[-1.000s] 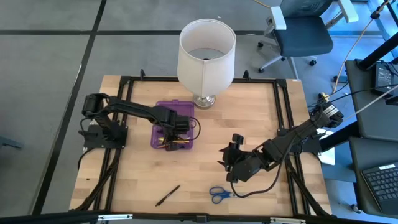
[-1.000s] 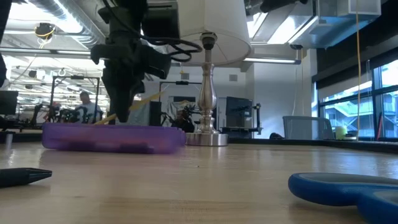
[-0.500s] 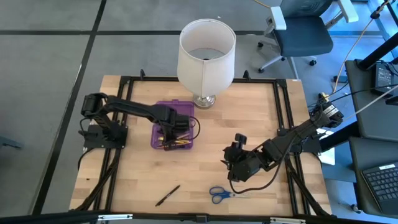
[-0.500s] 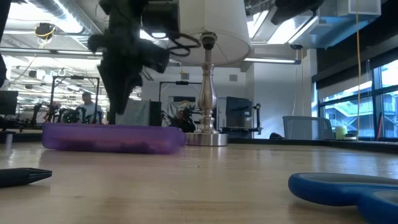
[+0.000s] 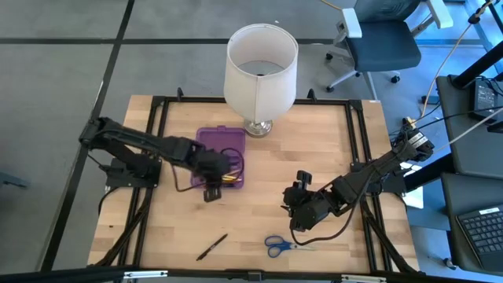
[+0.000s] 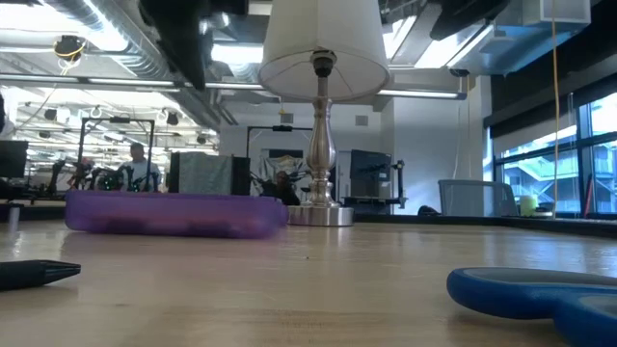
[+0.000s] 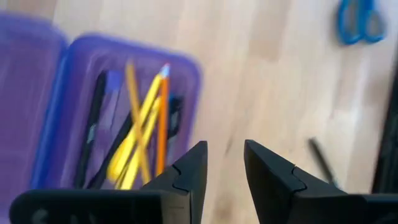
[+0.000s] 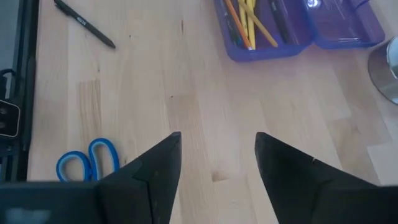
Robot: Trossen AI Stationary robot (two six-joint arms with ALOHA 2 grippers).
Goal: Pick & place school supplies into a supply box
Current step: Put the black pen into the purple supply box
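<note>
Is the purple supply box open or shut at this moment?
Open. In the right wrist view the supply box lies with its lid folded flat beside the tray, and yellow and orange pencils show uncovered inside.

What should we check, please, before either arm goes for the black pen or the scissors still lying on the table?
1. Left hand empty: ok, fingers apart with nothing between them, by the front edge of the supply box.
2. Right hand empty: ok, open above bare wood.
3. Box open to receive: ok, lid folded back, pens and pencils lying inside.
4. Black pen free to grasp: ok, lying alone near the front edge of the table.
5. Scissors free to grasp: ok, flat on the wood, just in front of the right hand.
6. Lamp clear of the route: ok, it stands behind the box.
</note>
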